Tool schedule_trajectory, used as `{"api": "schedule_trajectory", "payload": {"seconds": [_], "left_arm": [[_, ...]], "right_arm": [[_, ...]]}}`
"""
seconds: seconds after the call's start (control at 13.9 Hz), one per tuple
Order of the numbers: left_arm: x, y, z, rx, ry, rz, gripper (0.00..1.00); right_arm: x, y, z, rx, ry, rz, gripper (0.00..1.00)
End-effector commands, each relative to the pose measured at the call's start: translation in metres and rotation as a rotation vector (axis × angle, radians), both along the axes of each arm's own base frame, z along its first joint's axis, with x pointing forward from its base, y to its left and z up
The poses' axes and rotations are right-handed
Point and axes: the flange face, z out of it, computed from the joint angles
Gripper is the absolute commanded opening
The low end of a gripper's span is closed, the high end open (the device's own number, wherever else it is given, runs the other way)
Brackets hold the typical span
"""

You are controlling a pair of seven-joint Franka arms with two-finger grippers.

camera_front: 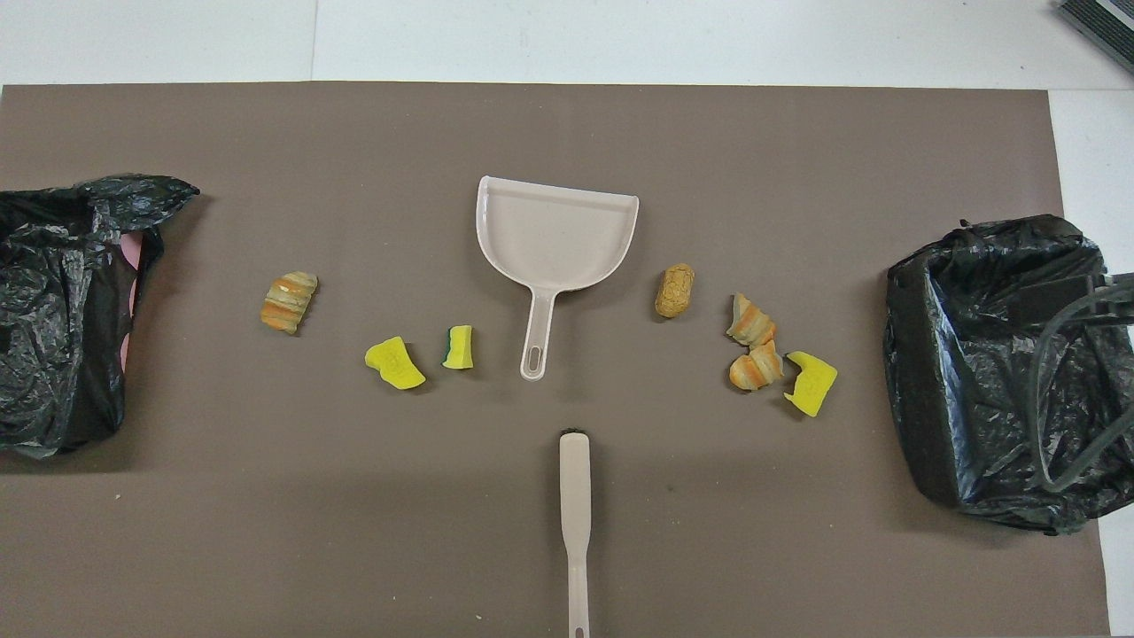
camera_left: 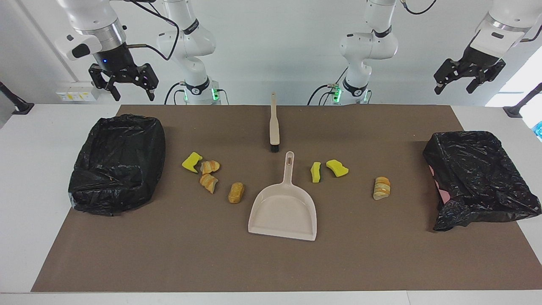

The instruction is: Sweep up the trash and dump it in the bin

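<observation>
Trash (camera_left: 210, 174) lies in 7 bits on the table (camera_left: 381, 262) beside the dustpan (camera_left: 284, 209), none swept yet. Brush (camera_left: 274, 127) is untouched. You still have it all to do. Both bins (camera_left: 118, 165) wait. Left end effector (camera_left: 459, 87) and right end effector (camera_left: 132, 92) hang up high, fingers spread.
</observation>
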Motion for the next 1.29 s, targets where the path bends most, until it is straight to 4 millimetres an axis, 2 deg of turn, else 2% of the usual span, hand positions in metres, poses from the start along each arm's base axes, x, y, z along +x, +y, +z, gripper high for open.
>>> {"api": "schedule_trajectory", "payload": {"seconds": [0.0,0.57,0.86,1.22], "left_arm": [[-0.004,-0.002,-0.007,-0.011,0.006,-0.02,1.0],[-0.004,-0.008,-0.009,-0.012,0.009,-0.03,1.0],[-0.008,-0.025,-0.01,-0.015,0.01,-0.097,1.0],[-0.011,-0.064,-0.035,-0.041,0.049,-0.177,1.0]], "right_arm": [[-0.005,-0.004,-0.001,0.003,0.0,0.024,1.0],[-0.005,-0.004,-0.001,0.003,0.001,0.024,1.0],[-0.005,-0.004,-0.001,0.005,0.004,0.024,1.0],[-0.006,-0.005,-0.001,0.005,0.004,0.023,1.0]]}}
